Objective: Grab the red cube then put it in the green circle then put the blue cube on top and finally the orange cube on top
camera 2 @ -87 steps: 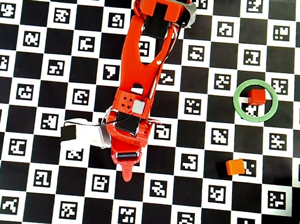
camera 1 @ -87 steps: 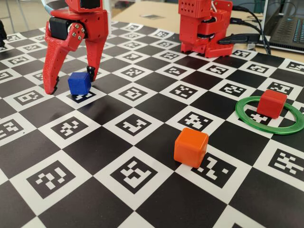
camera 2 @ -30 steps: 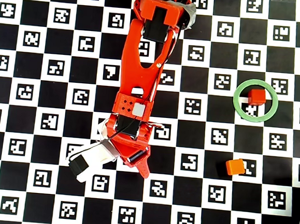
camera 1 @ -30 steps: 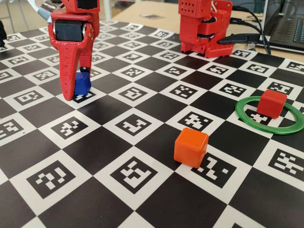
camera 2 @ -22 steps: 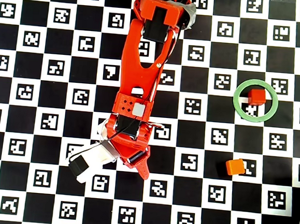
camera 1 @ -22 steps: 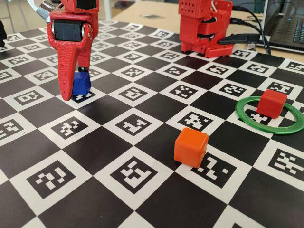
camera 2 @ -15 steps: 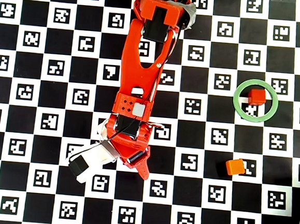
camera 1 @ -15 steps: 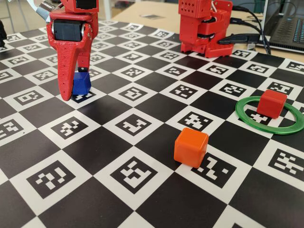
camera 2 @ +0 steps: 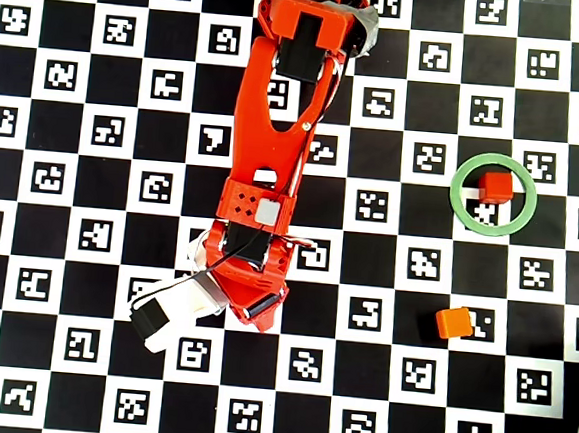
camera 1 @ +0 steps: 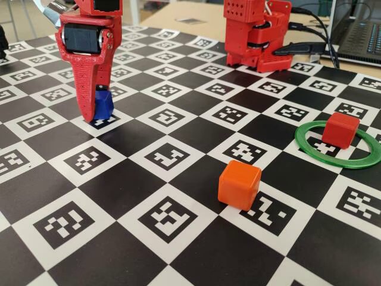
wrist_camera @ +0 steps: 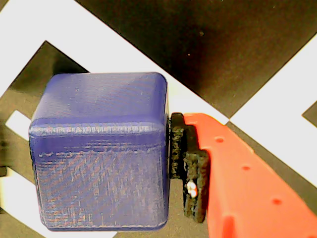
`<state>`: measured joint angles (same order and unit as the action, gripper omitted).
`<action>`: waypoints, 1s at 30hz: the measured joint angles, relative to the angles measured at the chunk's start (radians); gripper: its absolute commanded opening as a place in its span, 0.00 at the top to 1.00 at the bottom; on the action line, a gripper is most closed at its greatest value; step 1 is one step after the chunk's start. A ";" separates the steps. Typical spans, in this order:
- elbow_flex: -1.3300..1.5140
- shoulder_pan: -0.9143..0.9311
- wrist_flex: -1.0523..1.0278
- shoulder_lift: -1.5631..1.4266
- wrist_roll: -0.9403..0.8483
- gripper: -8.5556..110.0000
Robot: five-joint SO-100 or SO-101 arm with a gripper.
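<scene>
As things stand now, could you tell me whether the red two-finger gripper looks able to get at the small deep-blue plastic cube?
Probably yes: the red two-finger gripper is already down around the small deep-blue plastic cube, with one pad touching its side. Nothing else stands near it.

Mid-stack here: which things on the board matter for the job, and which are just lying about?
Job: blue cube, not yet held in the gripper; red cube inside the green ring; orange cube.
Lying about: second red arm base, cables, laptop.
</scene>
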<state>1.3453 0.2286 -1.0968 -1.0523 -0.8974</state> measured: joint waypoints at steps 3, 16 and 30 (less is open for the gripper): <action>0.000 0.000 0.000 0.000 0.000 0.87; -0.075 -0.014 -0.140 0.000 0.083 0.88; -0.126 -0.109 -0.499 -0.184 0.463 0.89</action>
<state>1.2195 0.1197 -1.5953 -1.2364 -0.4341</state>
